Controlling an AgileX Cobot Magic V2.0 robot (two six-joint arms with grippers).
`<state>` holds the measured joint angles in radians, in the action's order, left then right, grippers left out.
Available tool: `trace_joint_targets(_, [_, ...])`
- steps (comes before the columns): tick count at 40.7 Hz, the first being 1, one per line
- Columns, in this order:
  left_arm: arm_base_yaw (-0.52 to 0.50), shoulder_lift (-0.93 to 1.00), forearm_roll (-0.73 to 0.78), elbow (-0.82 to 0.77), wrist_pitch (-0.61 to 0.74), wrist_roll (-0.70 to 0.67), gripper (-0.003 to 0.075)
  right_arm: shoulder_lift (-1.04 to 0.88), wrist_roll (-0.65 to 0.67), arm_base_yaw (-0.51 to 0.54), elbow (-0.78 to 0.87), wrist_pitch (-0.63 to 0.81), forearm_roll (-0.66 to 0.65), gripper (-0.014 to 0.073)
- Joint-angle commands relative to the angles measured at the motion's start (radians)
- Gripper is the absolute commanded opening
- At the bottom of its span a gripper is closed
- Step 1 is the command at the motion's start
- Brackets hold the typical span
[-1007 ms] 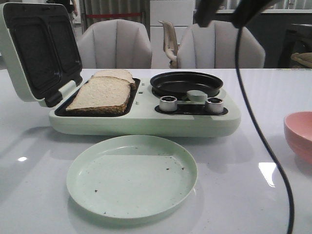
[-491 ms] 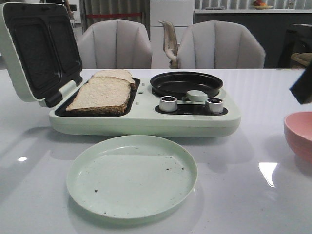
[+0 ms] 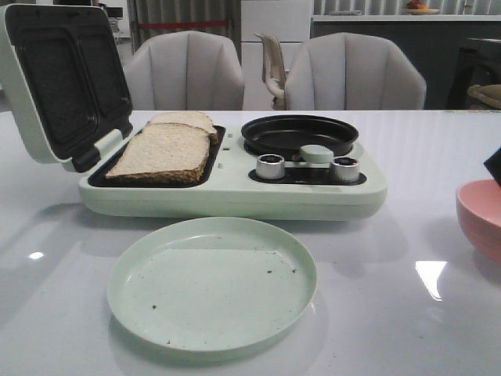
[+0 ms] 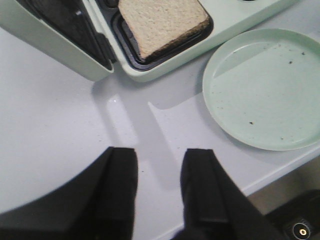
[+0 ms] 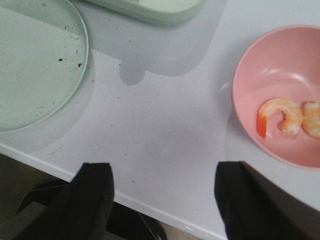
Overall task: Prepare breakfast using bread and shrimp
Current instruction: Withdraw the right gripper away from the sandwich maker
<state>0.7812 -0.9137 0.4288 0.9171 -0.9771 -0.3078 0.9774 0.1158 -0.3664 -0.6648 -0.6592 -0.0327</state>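
Two pale, dark-crusted bread slices (image 3: 164,149) in open mint sandwich maker (image 3: 235,192); curled orange-pink shrimp (image 5: 280,116) in pink bowl (image 5: 260,65). Left gripper (image 4: 159,172) narrowly parted, right gripper (image 5: 162,192) wide, both empty.

The bread (image 3: 162,150) is pale tan with dark brown crust. The shrimp (image 5: 278,116) are orange and white. The bowl (image 5: 255,75) is pink. The plate (image 3: 211,282) is light green with dark specks.

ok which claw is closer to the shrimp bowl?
Right. The right claw hangs open beside the pink bowl holding shrimp. The left claw is over bare table near the bread.
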Motion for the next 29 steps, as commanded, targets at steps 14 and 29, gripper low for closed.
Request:
trace_joint_targets(14, [-0.124,-0.075,0.296,0.208,-0.096,0.003,0.0104,-0.014,0.002,0.004,-0.025,0.058,-0.012,0.0538])
trace_joint_targets(29, [-0.668,-0.274,-0.205,0.349,0.05,0.308,0.0108,-0.014,0.002,0.004,-0.025,0.058,-0.012,0.0538])
